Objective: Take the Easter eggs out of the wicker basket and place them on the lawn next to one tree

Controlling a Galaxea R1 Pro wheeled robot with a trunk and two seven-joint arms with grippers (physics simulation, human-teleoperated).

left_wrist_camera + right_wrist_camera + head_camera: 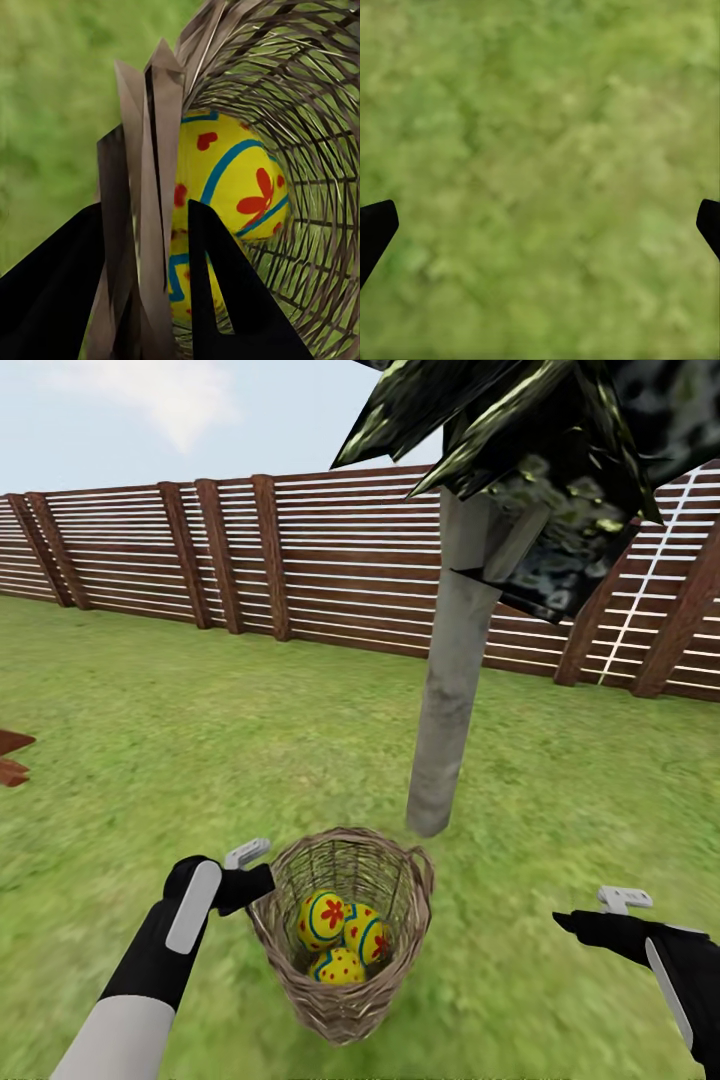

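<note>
Left jaws (142,247) seemingly astride wicker basket (161,112) rim

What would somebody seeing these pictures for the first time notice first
Most striking are the three Easter eggs, bright yellow with red and blue paint, lying together in the wicker basket on the lawn. The left gripper straddles the basket's rim, one finger inside near an egg, one outside. Just beyond the basket rises the tree with its pale grey trunk, while the right gripper hangs open over bare grass to the basket's right.
</note>
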